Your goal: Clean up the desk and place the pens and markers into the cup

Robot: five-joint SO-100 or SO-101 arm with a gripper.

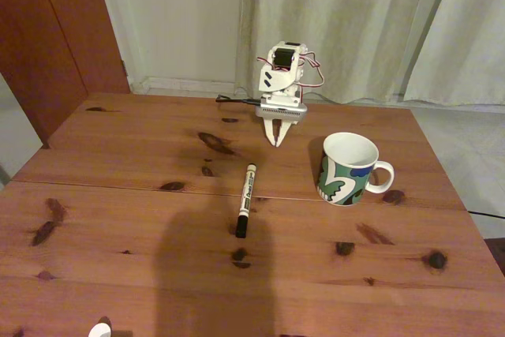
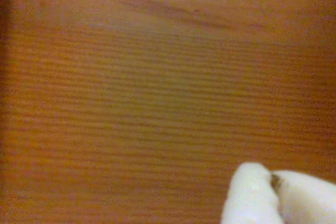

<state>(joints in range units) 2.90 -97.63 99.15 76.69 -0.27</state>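
Note:
A slim marker with a pale barrel, black cap and black end lies on the reddish-brown desk, near its middle, pointing toward the camera in the fixed view. To its right stands the cup, a white mug with a green, white and blue pattern, handle to the right, nothing visible inside. My white gripper hangs tip-down at the back of the desk, behind the marker and left of the cup. Its fingers meet, holding nothing. In the wrist view the white fingertips touch each other just over bare blurred wood.
Dark knots dot the wood, and a seam runs across it. A cable trails from the camera on my gripper at the back edge. A small white object sits at the front edge. A soft shadow lies over the front middle.

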